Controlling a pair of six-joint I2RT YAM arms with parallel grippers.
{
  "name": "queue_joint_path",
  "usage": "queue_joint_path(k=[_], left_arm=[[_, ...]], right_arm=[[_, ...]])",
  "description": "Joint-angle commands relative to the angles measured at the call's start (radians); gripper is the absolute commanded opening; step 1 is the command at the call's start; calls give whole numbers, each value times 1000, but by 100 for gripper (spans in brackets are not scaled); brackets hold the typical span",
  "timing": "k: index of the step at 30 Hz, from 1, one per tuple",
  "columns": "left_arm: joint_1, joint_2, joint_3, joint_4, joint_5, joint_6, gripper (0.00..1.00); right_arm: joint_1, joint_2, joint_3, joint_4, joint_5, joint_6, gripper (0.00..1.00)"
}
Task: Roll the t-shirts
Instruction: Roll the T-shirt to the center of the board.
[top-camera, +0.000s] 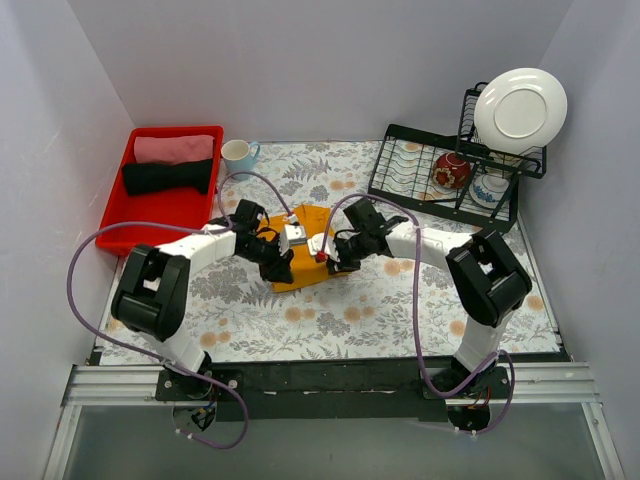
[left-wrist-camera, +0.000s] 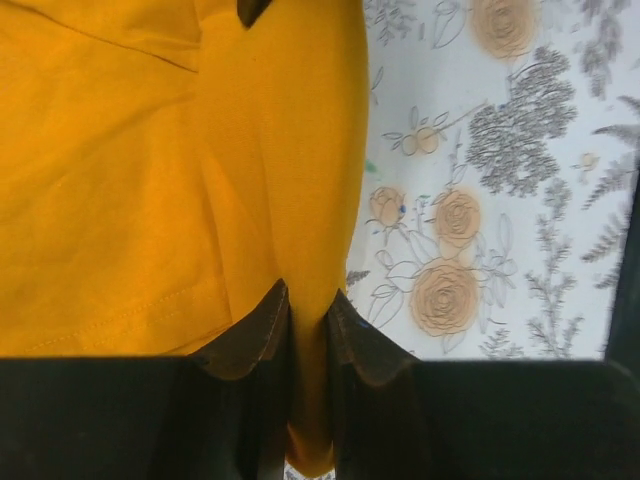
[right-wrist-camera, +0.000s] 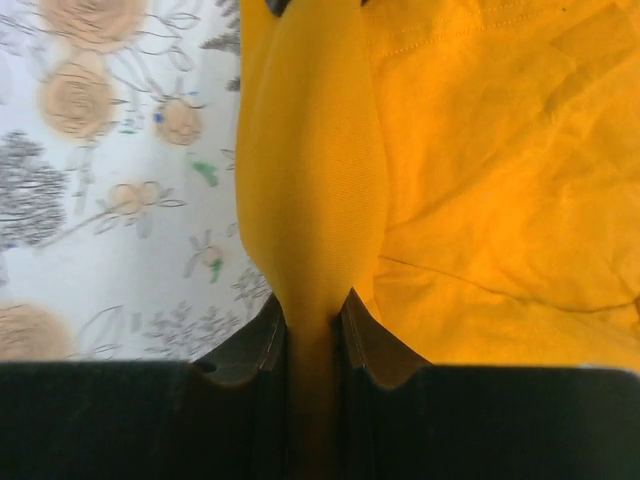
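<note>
The orange-yellow t-shirt (top-camera: 309, 222) lies folded small at the middle of the floral table, mostly hidden under both grippers. My left gripper (top-camera: 277, 262) is shut on its near rolled edge; in the left wrist view the cloth (left-wrist-camera: 150, 180) runs pinched between the fingers (left-wrist-camera: 250, 335). My right gripper (top-camera: 335, 257) is shut on the same edge from the other side; in the right wrist view a fold of cloth (right-wrist-camera: 310, 200) rises from between the fingers (right-wrist-camera: 375, 340), the rest of the shirt spreading to the right.
A red tray (top-camera: 150, 205) with a rolled pink cloth (top-camera: 173, 148) and a rolled black cloth (top-camera: 168, 177) stands at back left. A light mug (top-camera: 238, 155) stands beside it. A black dish rack (top-camera: 440, 185) with a white plate (top-camera: 519, 108) and bowls stands at back right.
</note>
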Motion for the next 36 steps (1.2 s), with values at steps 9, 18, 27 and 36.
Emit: queue_joint_path(k=[9,18,27,36], left_arm=[[45,133,207,-588,138,266,8],[63,307,307,-603,61,325,4],[128,395,381,-603,0,290,25],[128,138,310,-422,-132,123,39]], right_arm=[[-117,-2,205,-801,-216,-97,3],[-164,378,541,-1085,-317,-194,2],[-167,573,711,-1090,-342,-174,5],[-130,825,955,-1090,-224,33,7]])
